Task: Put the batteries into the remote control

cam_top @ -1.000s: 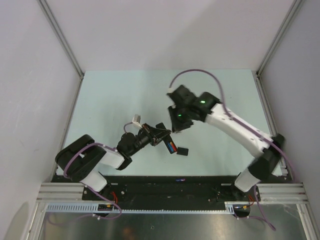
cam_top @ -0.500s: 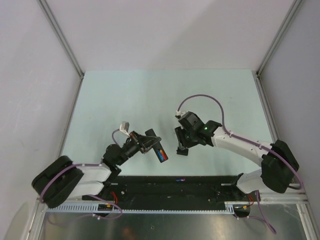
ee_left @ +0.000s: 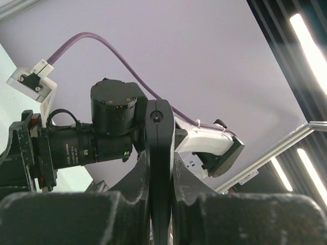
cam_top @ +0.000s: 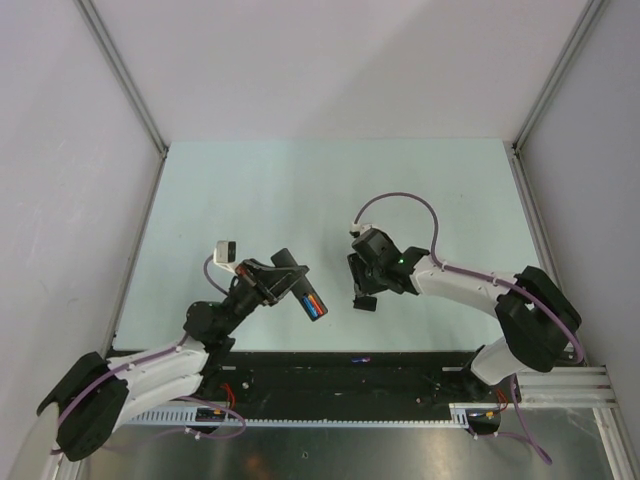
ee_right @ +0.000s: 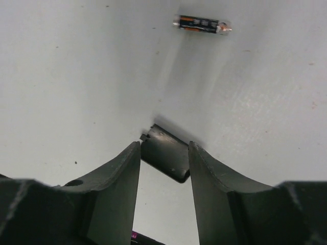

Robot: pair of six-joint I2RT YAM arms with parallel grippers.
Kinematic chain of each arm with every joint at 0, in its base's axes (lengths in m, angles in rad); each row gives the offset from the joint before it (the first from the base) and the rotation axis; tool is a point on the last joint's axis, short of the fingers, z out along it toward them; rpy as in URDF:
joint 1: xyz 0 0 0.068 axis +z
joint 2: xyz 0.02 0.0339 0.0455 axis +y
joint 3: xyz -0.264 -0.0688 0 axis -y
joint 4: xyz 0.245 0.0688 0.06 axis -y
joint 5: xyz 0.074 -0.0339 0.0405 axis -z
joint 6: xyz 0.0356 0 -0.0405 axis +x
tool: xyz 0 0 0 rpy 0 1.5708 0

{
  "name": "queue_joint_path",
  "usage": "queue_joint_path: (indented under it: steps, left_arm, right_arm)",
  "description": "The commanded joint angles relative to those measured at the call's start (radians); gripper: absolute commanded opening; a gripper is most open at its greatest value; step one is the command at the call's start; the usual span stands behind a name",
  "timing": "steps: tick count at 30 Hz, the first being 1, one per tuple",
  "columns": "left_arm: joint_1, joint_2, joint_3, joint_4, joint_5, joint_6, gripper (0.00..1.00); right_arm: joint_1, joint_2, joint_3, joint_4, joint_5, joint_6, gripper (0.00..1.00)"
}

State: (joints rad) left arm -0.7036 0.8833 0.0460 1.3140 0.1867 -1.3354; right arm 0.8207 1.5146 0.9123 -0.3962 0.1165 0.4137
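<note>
Left gripper [cam_top: 286, 274] is clamped hard on the remote control [cam_top: 306, 293], near left of centre, with blue and red-orange batteries [cam_top: 314, 304] showing in its bay. Right gripper [ee_right: 164, 149] sits low, fingers partway apart, straddling a small black cover [ee_right: 166, 153] (contact unclear). A loose battery [ee_right: 203, 24] lies on the table [ee_right: 76, 61].

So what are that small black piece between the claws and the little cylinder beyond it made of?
The black piece looks like matte moulded plastic: dull surface, small tab at one corner. The cylinder looks like a battery, probably metal under a printed dark-and-orange wrap, with shiny silvery ends.
</note>
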Motion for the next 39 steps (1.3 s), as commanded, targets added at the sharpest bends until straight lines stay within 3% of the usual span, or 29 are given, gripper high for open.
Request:
queue_joint_path:
  steps: [1,8,23,29,32,36,39]
  left_arm:
    - [0.007,-0.027,-0.083,0.034,-0.012,0.03,0.0]
    - [0.006,-0.029,-0.083,0.027,-0.016,0.035,0.0]
    - [0.007,-0.04,-0.08,0.014,-0.016,0.039,0.0]
    - [0.007,-0.034,-0.075,0.01,-0.013,0.042,0.0]
    - [0.007,-0.026,-0.074,0.008,-0.01,0.041,0.0]
    - [0.006,-0.024,-0.08,0.008,-0.009,0.039,0.0]
    - [0.007,-0.026,-0.083,0.007,-0.01,0.039,0.0]
  right_arm:
    - [0.015,-0.025,-0.029,0.083,-0.052,-0.039,0.49]
    - [0.024,-0.041,-0.079,0.099,-0.15,-0.122,0.66]
    - [0.064,0.05,-0.089,0.12,-0.118,-0.182,0.67]
    - [0.064,0.085,-0.081,0.123,-0.023,-0.178,0.67]
    - [0.055,0.11,-0.063,0.109,-0.009,-0.164,0.57]
    - [0.044,0.134,-0.049,0.088,0.005,-0.135,0.31]
    - [0.032,0.14,-0.046,0.083,0.02,-0.105,0.22]
